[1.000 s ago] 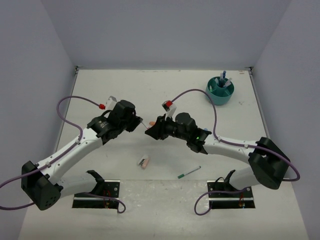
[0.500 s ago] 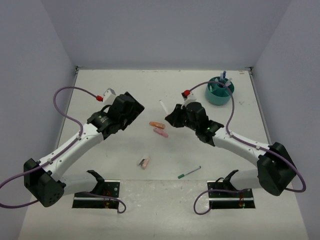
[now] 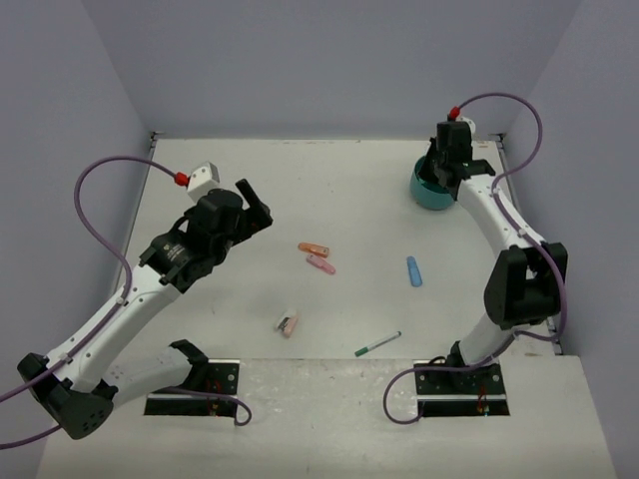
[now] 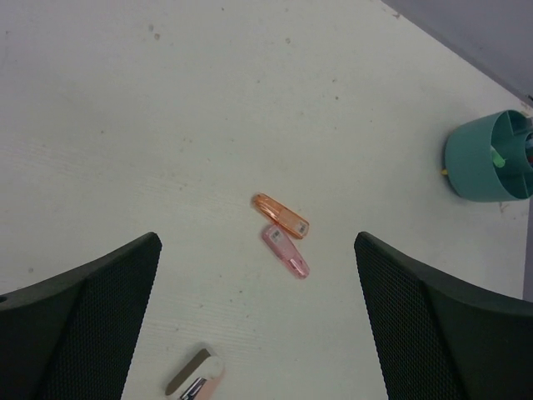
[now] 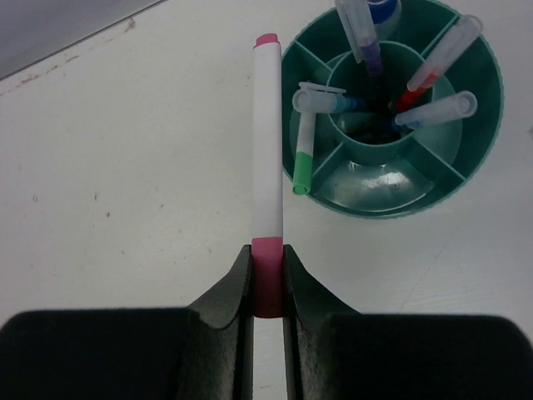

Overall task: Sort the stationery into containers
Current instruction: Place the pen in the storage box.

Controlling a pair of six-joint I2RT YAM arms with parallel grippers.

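**Teal organizer (image 5: 379, 185) awaiting another marker (image 5: 266, 142)**

Pinching the white marker by its pink end, the right gripper (image 5: 266, 254) is hovering just beside the round organizer. Its jaws are clamping tight on the smooth pink end, apparently lining it up for one of the wedge-shaped compartments. Glossy plastic dividers are already propping several capped pens around the centre well. The left gripper (image 3: 256, 203) is hanging wide open and empty over the matte white table (image 4: 125, 100). There, stubby translucent orange (image 4: 281, 215) and pink (image 4: 286, 252) highlighters are lying nearly touching. A light-blue highlighter (image 3: 413, 270) and a thin green pen (image 3: 377, 343) are waiting nearer the arms.
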